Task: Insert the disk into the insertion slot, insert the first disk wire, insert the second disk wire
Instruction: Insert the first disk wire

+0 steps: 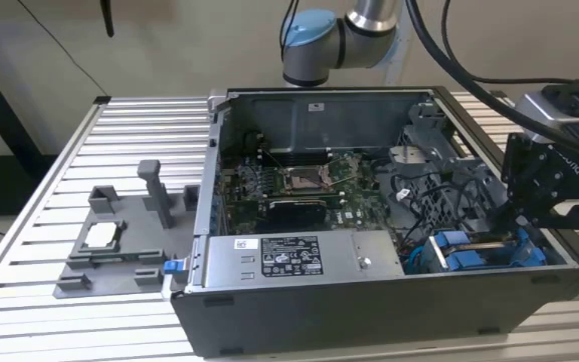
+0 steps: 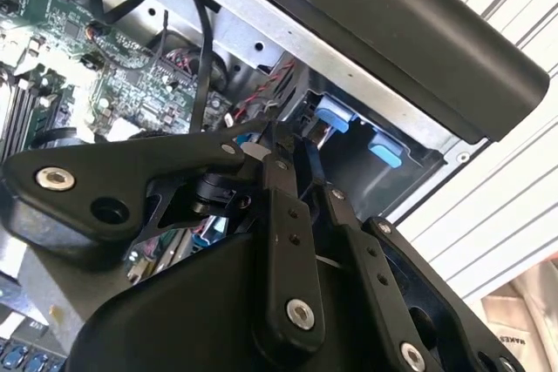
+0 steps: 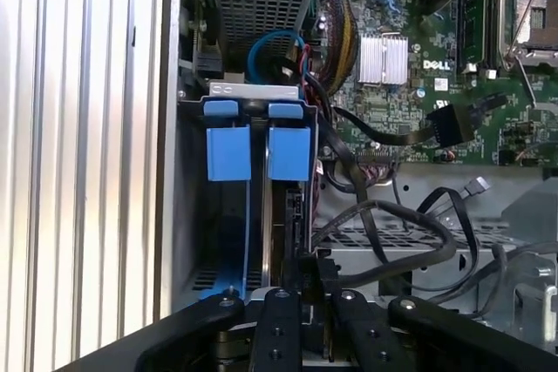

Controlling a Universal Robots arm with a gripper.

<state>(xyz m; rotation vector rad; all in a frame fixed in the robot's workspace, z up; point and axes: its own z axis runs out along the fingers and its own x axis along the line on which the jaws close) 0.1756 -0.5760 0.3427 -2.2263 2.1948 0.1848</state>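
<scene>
Tally so far:
- 1 arm [image 1: 330, 38], 1 gripper [image 3: 307, 267].
- 1 open PC case [image 1: 370, 320] on 1 slatted table [image 1: 139, 128].
- Inside the case: 1 motherboard [image 1: 355, 197], 1 CPU socket [image 1: 303, 179], 1 finned silver heatsink [image 3: 384, 58], 1 grey power-supply box [image 1: 370, 260] carrying 1 white label [image 1: 289, 256].
- 2 large blue carrier tabs [image 3: 228, 152], each topped by 1 smaller blue tab.
- 1 blue cable loop [image 3: 261, 54].
- Black cables [image 3: 384, 215]: tangled, no firm count.
- 1 grey fixture [image 1: 118, 249].
</scene>
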